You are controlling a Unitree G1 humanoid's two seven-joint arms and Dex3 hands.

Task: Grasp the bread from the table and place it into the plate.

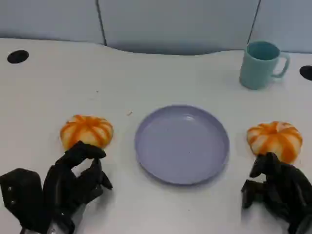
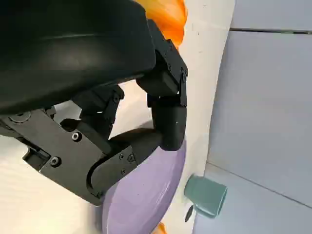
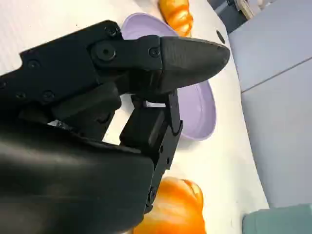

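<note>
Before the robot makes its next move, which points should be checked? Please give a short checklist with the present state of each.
1. Plate holds nothing: ok.
2. Left bread rests on the table beside the plate, not yet held: ok.
3. Right bread rests on the table, not yet held: ok.
4. Left hand holds nothing, close behind its bread: ok.
5. Right hand holds nothing; contact with its bread: cannot tell.
6. Mug stands apart from the plate and breads: ok.

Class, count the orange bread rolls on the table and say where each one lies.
2. One bread roll lies left of the purple plate, by the left hand; the other bread roll lies right of it, by the right hand.
</note>
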